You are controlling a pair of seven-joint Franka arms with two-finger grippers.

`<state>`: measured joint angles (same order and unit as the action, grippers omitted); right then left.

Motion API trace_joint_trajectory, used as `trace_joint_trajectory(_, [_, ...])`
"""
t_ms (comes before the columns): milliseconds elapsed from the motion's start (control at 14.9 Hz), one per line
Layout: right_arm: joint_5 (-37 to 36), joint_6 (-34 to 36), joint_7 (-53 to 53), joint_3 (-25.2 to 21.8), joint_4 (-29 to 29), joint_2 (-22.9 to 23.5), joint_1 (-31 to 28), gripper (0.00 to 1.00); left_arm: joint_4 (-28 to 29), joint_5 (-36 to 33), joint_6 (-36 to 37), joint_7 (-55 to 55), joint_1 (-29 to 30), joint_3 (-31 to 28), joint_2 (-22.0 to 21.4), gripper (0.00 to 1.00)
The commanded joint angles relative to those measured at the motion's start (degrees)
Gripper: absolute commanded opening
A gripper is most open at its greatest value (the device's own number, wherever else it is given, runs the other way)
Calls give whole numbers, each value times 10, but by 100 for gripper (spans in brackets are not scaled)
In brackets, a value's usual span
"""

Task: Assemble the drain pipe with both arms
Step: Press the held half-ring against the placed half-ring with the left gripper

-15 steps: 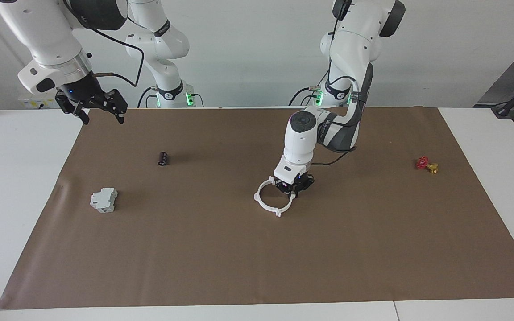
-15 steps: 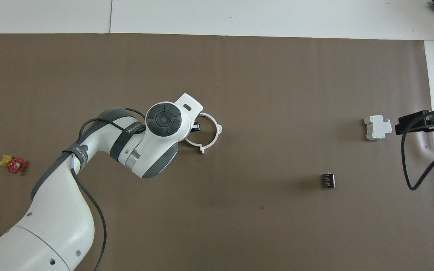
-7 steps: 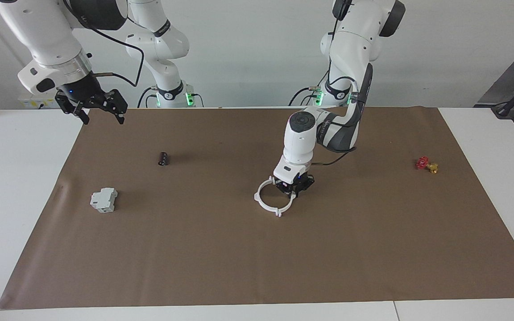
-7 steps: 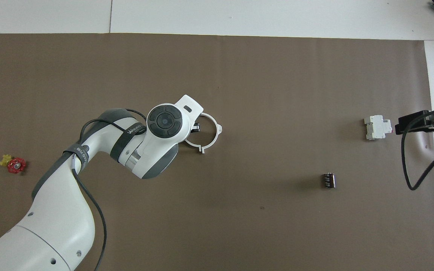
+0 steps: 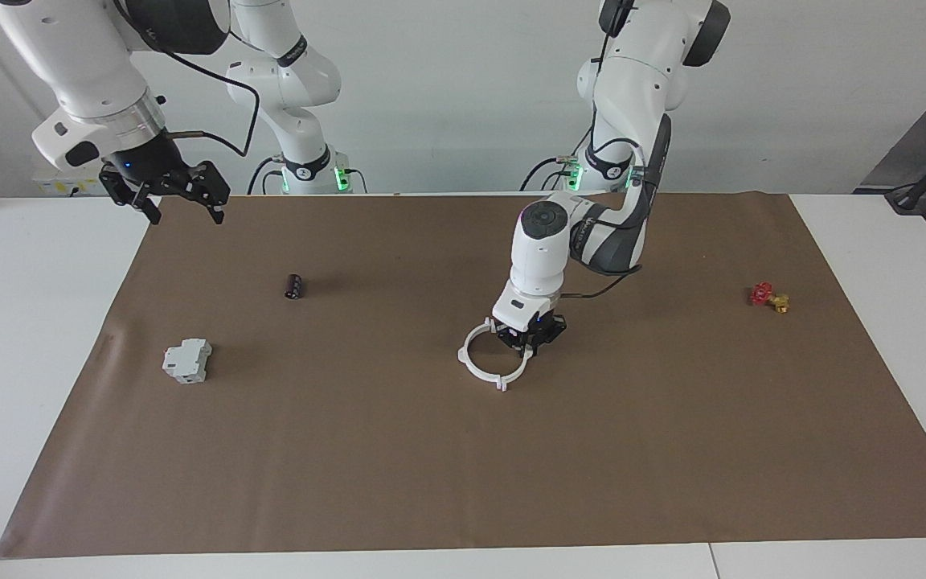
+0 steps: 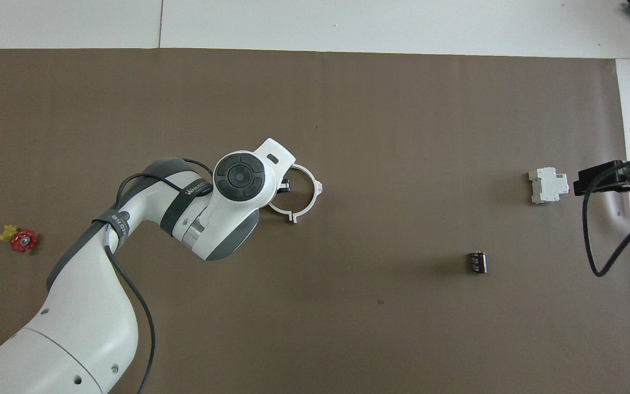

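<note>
The drain pipe (image 5: 492,359) lies on the brown mat mid-bench, looking like one joined ring already. The left hand (image 5: 529,343) is pinched shut on its rim. The right hand (image 5: 182,203) waits, open and empty, over the mat's edge. Only letting go seems left.

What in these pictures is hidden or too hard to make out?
- Overhead view: the left hand and part of the white ring are covered by the arm's own wrist.
- Facing view: whether the ring is lifted or lying on the brown mat.
- Overhead view: the right hand is cut off by the picture's edge.
</note>
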<state>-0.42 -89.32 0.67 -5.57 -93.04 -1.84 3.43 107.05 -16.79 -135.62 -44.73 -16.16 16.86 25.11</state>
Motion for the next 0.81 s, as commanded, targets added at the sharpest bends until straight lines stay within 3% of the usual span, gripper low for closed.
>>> trace_joint_trajectory(0, [0,4,11,2,-13,-14,-3,100,19,-15,-13,-16,-9,-8,-13,0])
trace_joint_trajectory(404, [0,4,11,2,-13,-14,-3,100,22,-15,-13,-17,-9,-8,-16,0])
trace_joint_trajectory(471, [0,4,11,2,-13,-14,-4,100,22,-15,-13,-17,-9,-8,-16,8])
trace_joint_trajectory(605, [0,4,11,2,-13,-14,-3,100,22,-16,-13,-16,-9,-8,-16,47])
trace_joint_trajectory(740, [0,4,11,2,-13,-14,-4,100,21,-16,-13,-16,-9,-8,-16,93])
